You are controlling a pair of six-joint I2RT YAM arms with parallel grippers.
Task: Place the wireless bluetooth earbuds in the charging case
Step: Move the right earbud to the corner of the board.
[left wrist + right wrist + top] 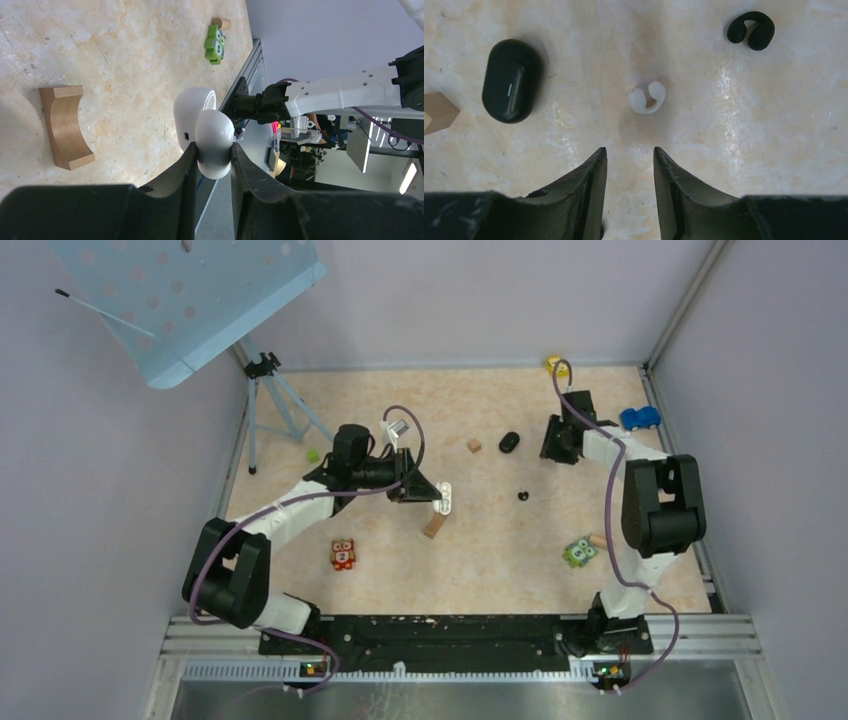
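The right gripper (pixel 630 155) hangs with jaws spread and empty. The white earbud (pixel 647 98) lies on the table (pixel 704 150) just beyond them at 12 o'clock, untouched. Farther out are the black case (pixel 512 80) at 10 o'clock and the black earbud (pixel 751 31) at 1 o'clock. The left gripper (pixel 212 150) pinches one rounded half of the open white charging case (pixel 192 107). Closing off-centre could squirt the curved bud sideways, and the case might pivot in that narrow pinch
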